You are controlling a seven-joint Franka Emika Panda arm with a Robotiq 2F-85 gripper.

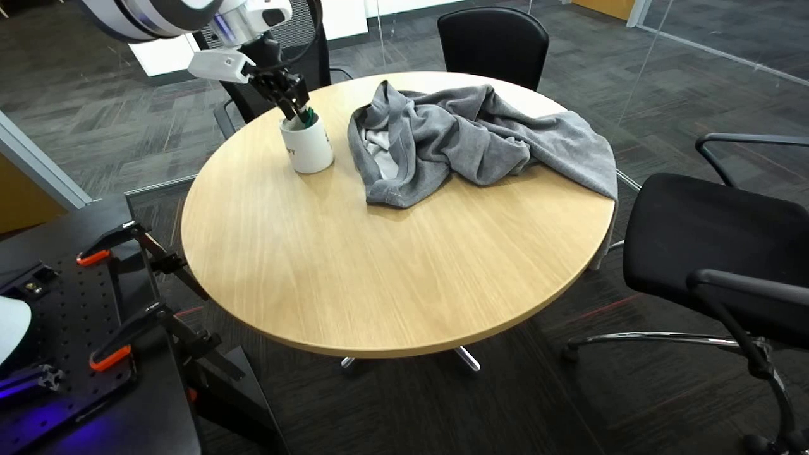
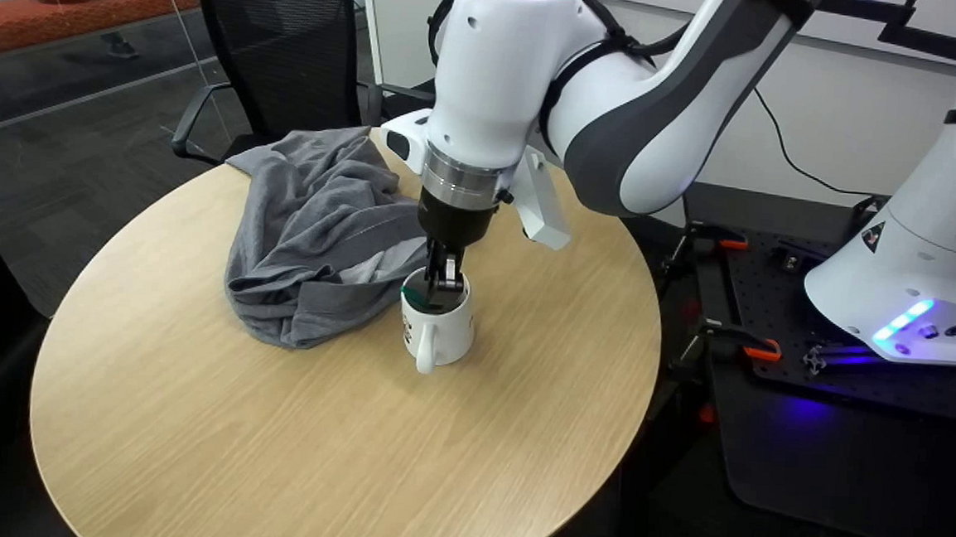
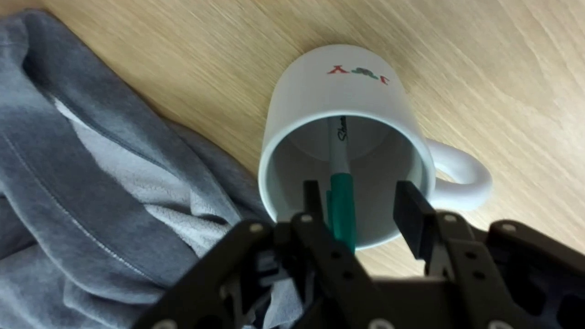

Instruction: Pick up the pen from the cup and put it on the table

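Low in the wrist view, the gripper (image 3: pixel 358 196) has its jaws parted, the green-capped pen (image 3: pixel 343 201) seen between them, off-centre toward frame left; uneven closing could shove it. Mid-frame, the cup (image 3: pixel 338 93) holding it could tip if the lift slants.

"What can you read on the mug (image 3: pixel 336 91)?"
"In the wrist view, a red J (image 3: pixel 384 80) and Y (image 3: pixel 338 69), upside down, a green shape (image 3: pixel 364 72) between those 2 letters."
"And the pen (image 3: pixel 342 192)?"
"Dark script (image 3: pixel 342 129), 'Sha'; the rest is hidden."
"Any signs?"
"A triangular label (image 2: pixel 872 235) on the robot's base (image 2: pixel 918 270), too small to read."
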